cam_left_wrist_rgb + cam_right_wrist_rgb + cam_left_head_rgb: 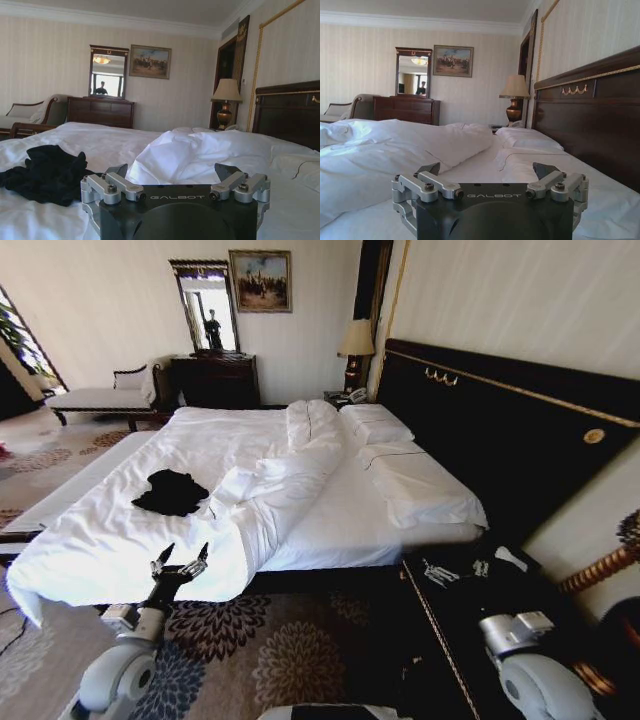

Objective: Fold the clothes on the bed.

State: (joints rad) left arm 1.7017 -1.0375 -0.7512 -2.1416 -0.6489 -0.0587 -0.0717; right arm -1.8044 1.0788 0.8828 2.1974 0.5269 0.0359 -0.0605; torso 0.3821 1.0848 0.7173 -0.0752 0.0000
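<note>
- Large double bed w/ white sheets, dark wooden headboard (330,510); rumpled white duvet (270,490) bunched mid-bed.
- Black soft-fabric T-shirt (172,492), crumpled heap, lies on the bed at approx 12 o'clock from left tool (180,562), apart from it.
- Left tool: fingers spread, empty, at bed's near edge.
- Right tool (490,172): fingers spread, empty.
- Step, judged: approach, pre-grasp. Next calls for reaching fwd to shirt, then spreading it flat.
</note>
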